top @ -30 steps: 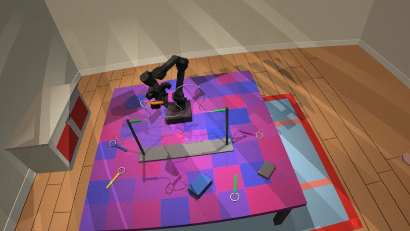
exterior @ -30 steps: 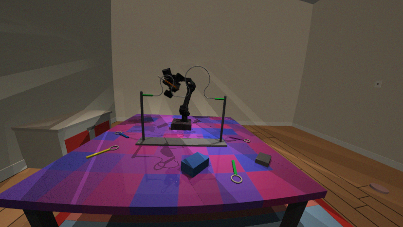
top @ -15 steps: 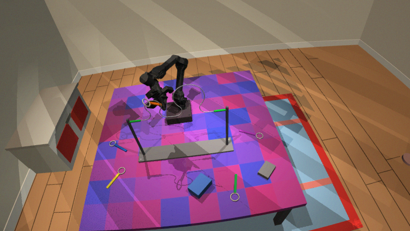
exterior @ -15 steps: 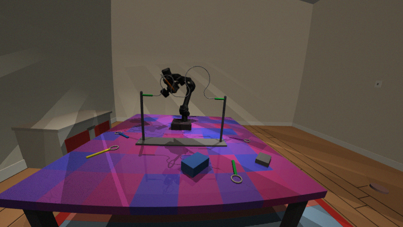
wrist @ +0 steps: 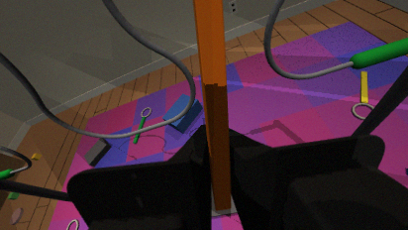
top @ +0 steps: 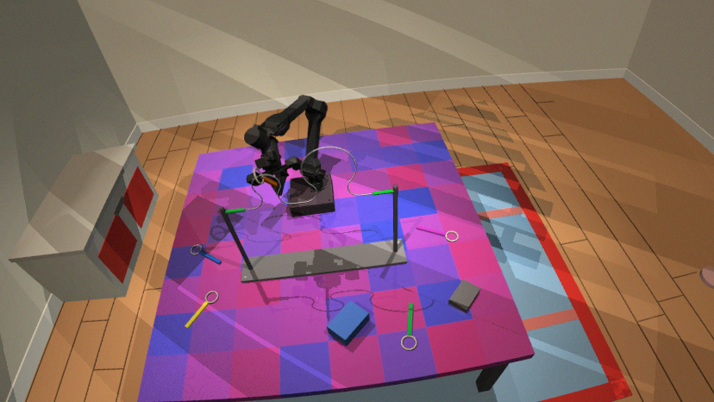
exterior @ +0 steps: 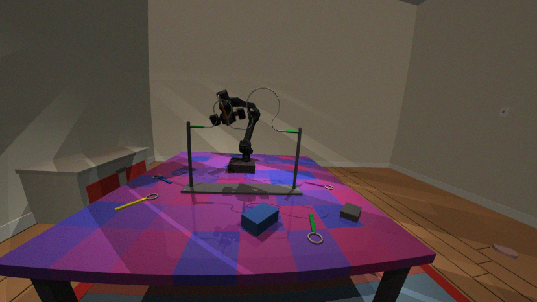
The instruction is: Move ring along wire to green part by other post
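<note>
To the right of the left post (exterior: 188, 150), the gripper (wrist: 218, 164) clamps the orange handle (wrist: 214, 89).

You see beige walls (exterior: 338, 56), a wooden plank floor (top: 599, 149), a red-bordered blue rug (top: 559, 299) and a grey cabinet (top: 74, 224) with red doors.

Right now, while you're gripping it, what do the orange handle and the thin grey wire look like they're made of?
The orange handle looks like a flat, square-edged bar in matte orange, perhaps painted wood or plastic; no gloss shows. The gripper is shut on it. The grey wire reads as bent metal rod: smooth, round, uniformly grey, holding its curves unsupported. Its green end looks like a thicker, slightly glossy sleeve, perhaps plastic or rubber.
</note>
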Tool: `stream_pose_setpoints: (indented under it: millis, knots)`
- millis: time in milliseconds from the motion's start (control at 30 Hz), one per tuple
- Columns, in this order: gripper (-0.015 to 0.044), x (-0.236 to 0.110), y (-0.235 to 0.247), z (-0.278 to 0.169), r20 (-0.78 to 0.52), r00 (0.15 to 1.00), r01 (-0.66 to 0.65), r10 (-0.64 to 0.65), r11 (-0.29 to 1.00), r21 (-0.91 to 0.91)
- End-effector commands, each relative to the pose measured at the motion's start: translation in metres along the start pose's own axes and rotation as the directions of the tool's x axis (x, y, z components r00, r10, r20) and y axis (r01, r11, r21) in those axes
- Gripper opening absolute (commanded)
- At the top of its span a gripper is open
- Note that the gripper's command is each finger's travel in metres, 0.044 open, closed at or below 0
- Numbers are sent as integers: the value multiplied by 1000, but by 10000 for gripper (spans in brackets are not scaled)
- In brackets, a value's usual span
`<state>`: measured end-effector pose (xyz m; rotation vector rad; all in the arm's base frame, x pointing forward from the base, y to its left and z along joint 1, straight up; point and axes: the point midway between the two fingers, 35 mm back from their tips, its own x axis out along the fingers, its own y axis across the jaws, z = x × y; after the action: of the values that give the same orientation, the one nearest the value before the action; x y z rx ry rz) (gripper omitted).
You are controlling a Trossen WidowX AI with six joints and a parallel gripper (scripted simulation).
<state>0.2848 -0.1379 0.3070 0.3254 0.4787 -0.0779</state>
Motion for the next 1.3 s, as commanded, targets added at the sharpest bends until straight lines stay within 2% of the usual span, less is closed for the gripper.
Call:
stream_pose_setpoints:
  millis: [0,600,1267]
  knots:
    - [-150,0,-6,0,2,999,49,-49,995,-82]
    - [-150,-4,-31,7,62,966,253,-251,870,-423]
    - [-150,-14,-53,24,204,886,426,-417,556,-714]
